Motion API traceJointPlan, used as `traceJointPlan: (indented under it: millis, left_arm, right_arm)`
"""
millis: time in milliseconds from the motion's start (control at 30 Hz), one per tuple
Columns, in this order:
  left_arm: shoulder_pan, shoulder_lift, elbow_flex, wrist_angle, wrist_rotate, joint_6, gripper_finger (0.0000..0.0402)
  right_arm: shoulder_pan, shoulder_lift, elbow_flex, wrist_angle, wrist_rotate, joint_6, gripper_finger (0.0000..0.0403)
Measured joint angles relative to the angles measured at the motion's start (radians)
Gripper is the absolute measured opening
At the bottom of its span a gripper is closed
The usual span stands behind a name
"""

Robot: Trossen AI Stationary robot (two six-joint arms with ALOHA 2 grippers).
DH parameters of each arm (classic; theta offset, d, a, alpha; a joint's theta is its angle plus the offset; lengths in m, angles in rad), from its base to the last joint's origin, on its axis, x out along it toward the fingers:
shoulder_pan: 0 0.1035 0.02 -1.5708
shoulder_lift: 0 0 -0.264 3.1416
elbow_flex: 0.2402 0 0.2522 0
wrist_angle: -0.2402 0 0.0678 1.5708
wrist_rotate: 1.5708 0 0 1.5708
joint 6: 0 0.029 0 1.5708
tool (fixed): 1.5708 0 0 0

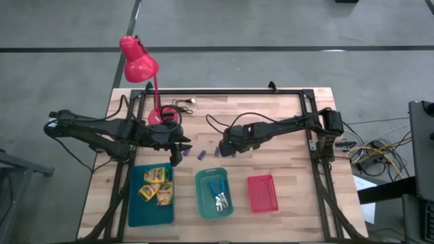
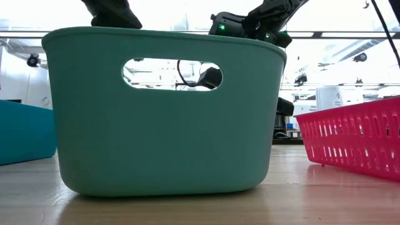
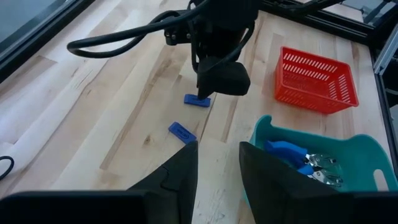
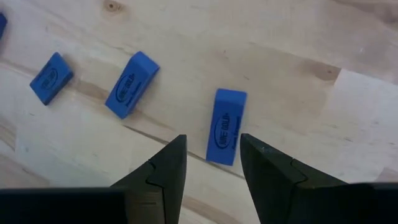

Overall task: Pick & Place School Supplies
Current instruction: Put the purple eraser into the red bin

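Note:
Several small blue-purple blocks lie flat in a row on the wooden table; one of them shows between the two arms. My right gripper is open and low over the row, its fingers on either side of the near end of one block without visibly touching it. Two more blocks lie beside it. My left gripper is open and hovers at the row's left end, near another block. The crayon boxes lie in the blue tray. The blue-handled pliers lie in the green tray.
A red tray stands right of the green tray, along the near side of the table. A red desk lamp stands at the far left, with its cable on the table. A black frame borders the work area. In the low view the green tray blocks most of the scene.

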Motion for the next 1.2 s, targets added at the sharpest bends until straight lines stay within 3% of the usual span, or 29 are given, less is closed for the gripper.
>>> traceJointPlan:
  millis: [300, 700, 933, 1200]
  left_arm:
    - [0.0, 0.0, 0.0, 0.0, 0.0, 0.0, 0.0122]
    - [0.0, 0.0, 0.0, 0.0, -0.001, 0.0, 0.0122]
    - [0.0, 0.0, 0.0, 0.0, -0.001, 0.0, 0.0122]
    - [0.0, 0.0, 0.0, 0.0, -0.001, 0.0, 0.0122]
  right_arm:
    - [0.018, 0.0, -0.004, 0.005, 0.094, -0.047, 0.0144]
    - [0.047, 0.0, -0.017, 0.014, 0.103, -0.056, 0.0144]
    - [0.071, 0.0, -0.075, 0.134, 0.179, -0.053, 0.0144]
    - [0.073, 0.0, -0.117, 0.169, 0.186, -0.057, 0.0144]
